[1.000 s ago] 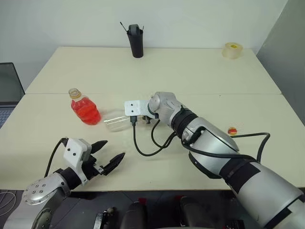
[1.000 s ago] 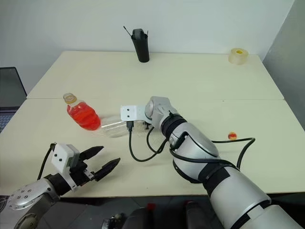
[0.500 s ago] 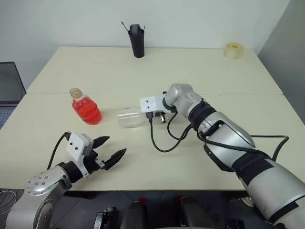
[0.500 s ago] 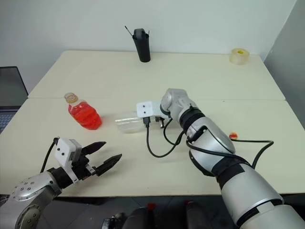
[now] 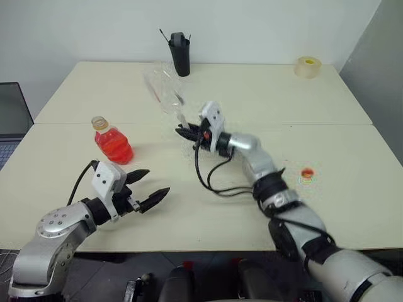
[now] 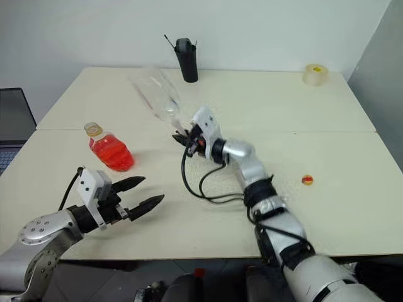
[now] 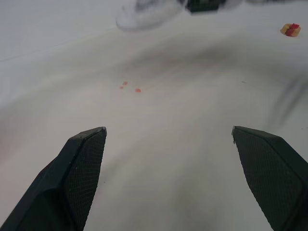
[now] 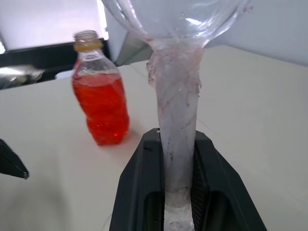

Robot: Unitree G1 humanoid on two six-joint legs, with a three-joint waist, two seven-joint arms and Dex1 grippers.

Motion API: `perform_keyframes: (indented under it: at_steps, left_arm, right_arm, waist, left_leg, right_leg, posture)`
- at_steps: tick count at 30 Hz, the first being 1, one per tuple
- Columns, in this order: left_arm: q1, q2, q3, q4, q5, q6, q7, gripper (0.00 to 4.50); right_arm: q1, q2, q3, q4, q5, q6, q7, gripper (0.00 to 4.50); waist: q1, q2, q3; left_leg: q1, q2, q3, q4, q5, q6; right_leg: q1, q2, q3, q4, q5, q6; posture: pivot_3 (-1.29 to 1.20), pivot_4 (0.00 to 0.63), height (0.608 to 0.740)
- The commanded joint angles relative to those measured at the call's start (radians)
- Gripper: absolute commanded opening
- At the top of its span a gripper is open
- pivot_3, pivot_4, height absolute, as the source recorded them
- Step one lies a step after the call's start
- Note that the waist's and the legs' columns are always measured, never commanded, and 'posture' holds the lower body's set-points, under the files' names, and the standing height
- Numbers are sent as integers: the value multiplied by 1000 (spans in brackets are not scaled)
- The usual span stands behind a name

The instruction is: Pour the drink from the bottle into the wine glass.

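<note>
Table [image 5: 327, 207]: cream top with a seam running side to side across its middle; near edge just in front of both arms. Open surface lies to the right of the right arm and across the far half.

Wine glass [image 5: 165, 93]: clear, held off the table above the seam, near the table's middle. Long axis tilted, the bowl up and toward the far left, the stem [image 8: 176, 144] running down to the right gripper [image 5: 187, 133]. In the right wrist view the two black fingers [image 8: 139, 192] are pinched on the stem from either side, the bowl above them.

Bottle [image 5: 112, 141]: standing on the left half of the table, neck up and leaning slightly left, uncapped, red drink [image 8: 102, 113] filling its body. It is well apart from the glass and near the left gripper [image 5: 148, 189].

Left gripper: above the near left part of the table, fingers [image 7: 77, 178] spread wide around nothing, pointing toward the middle.

Cap [image 5: 306, 173]: small, yellow and red, on the right half of the table.

Black cup [image 5: 180, 53]: upright near the far edge.

Tape roll [image 5: 306, 66]: at the far right corner.

Cable [image 5: 211, 182]: black, looped on the table below the right wrist.

Red drops [image 7: 131, 87]: a few on the surface ahead of the left gripper.
</note>
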State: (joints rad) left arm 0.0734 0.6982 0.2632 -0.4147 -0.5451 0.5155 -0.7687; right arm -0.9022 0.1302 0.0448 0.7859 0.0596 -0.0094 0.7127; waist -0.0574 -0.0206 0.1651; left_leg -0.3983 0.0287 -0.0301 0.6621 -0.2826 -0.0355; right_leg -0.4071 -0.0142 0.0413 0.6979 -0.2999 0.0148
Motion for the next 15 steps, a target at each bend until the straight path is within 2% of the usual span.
perform_keyframes:
  at_steps: [1, 5, 9, 13, 15]
  left_arm:
    - [-29, 20, -3, 3, 1, -11, -22, 4500]
    - [-51, 36, -9, 17, 2, -9, -39, 4500]
    - [-53, 42, -9, 18, 3, -8, -43, 4500]
    - [-56, 45, -13, 16, 4, -3, -42, 4500]
    - [-60, 46, -15, 19, 6, -2, -42, 4500]
  right_arm:
    - [24, 25, 16, -21, -34, -136, -123, 329]
    - [33, 26, 38, 92, -109, -250, -308, 329]
    - [29, 40, 42, 167, -125, -284, -391, 329]
    - [8, 59, 47, 237, -121, -195, -420, 329]
    - [6, 63, 62, 246, -117, -157, -379, 329]
  waist:
    - [0, 1, 0]
    - [-2, 0, 0]
    - [-4, 0, 0]
    - [-3, 0, 0]
    - [-3, 0, 0]
  left_leg:
    - [-1, -1, 1, 0, 0, 0]
    - [0, 0, 2, 0, 0, -1]
    - [1, 1, 3, 0, 0, -1]
    - [1, 1, 2, 0, 0, -1]
    - [4, 1, 3, 0, 0, -1]
  right_leg:
    - [-1, 0, 0, 0, 0, 0]
    - [-2, 1, 0, 1, 0, 0]
    - [-2, 2, 1, 1, 0, 0]
    - [-1, 2, 1, 1, 0, 0]
    - [1, 2, 1, 1, 0, 0]
  posture:
    - [0, 150, 740]
    - [0, 150, 740]
    - [0, 150, 740]
    - [0, 150, 740]
    - [0, 150, 740]
